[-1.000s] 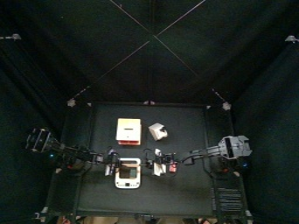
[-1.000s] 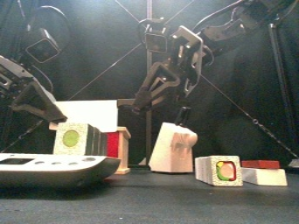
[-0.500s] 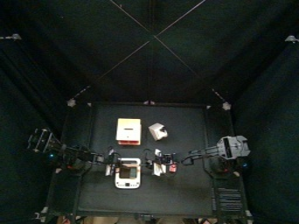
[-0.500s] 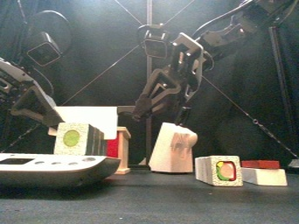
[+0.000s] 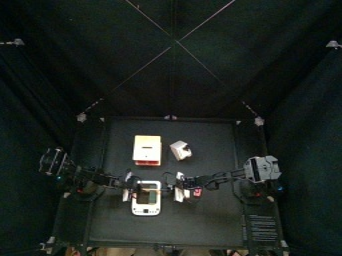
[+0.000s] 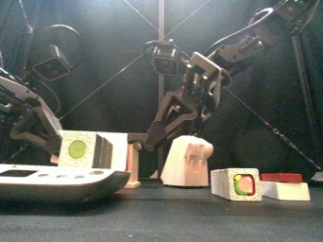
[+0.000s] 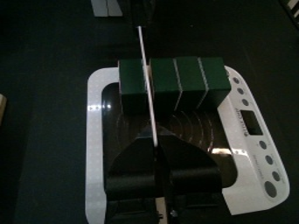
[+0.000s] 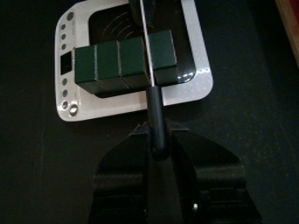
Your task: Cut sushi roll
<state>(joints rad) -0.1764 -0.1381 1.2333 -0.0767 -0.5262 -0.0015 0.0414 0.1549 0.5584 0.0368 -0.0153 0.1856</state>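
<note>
Sushi roll (image 7: 170, 77) on white board (image 7: 251, 131), both hands clamping one knife down in it

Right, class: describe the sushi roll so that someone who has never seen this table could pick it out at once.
Find the black table, then the white rounded board near its middle, between the two arms. The sushi roll is the dark green block lying across that board, scored into segments; the white-and-orange box and the small white block sit behind the board.
</note>
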